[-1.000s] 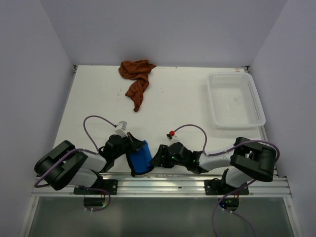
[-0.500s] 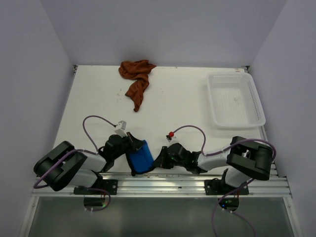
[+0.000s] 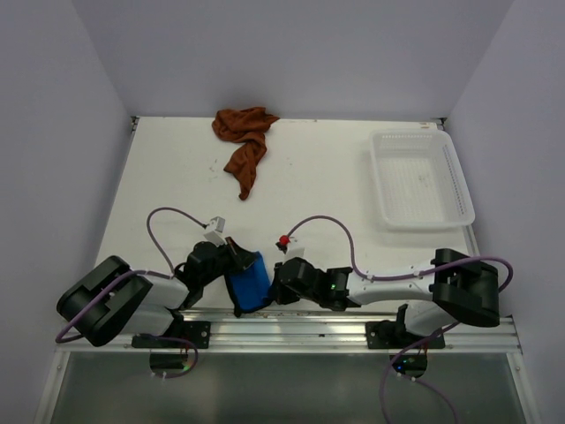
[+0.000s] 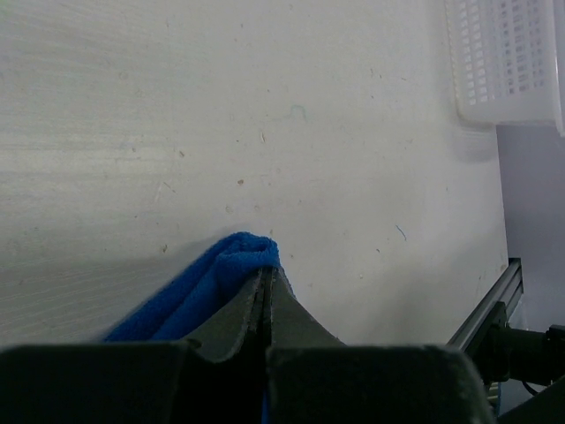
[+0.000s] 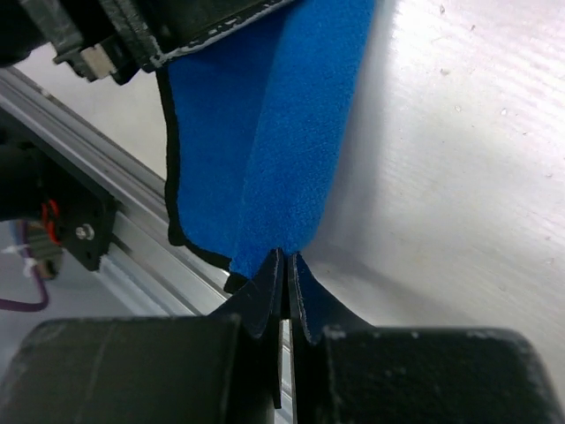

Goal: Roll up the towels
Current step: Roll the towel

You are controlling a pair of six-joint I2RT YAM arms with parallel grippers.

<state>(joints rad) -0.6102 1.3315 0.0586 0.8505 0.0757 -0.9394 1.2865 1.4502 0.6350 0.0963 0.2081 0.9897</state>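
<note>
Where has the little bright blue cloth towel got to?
The small bright blue cloth towel sits at the table's near edge in the top view, pinched between the left gripper and right gripper.

Blue towel [image 3: 250, 283] between both tools, near edge.

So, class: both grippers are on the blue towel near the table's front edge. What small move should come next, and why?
Probably lift and draw the blue towel flat: the left gripper and right gripper each pinch an edge, and it hangs folded, not yet rolled.

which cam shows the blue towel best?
Right wrist: the blue towel shows large in the upper middle of the frame, an edge pinched in the right gripper. Left wrist shows only a fold; top external a small patch between the arms.
</note>
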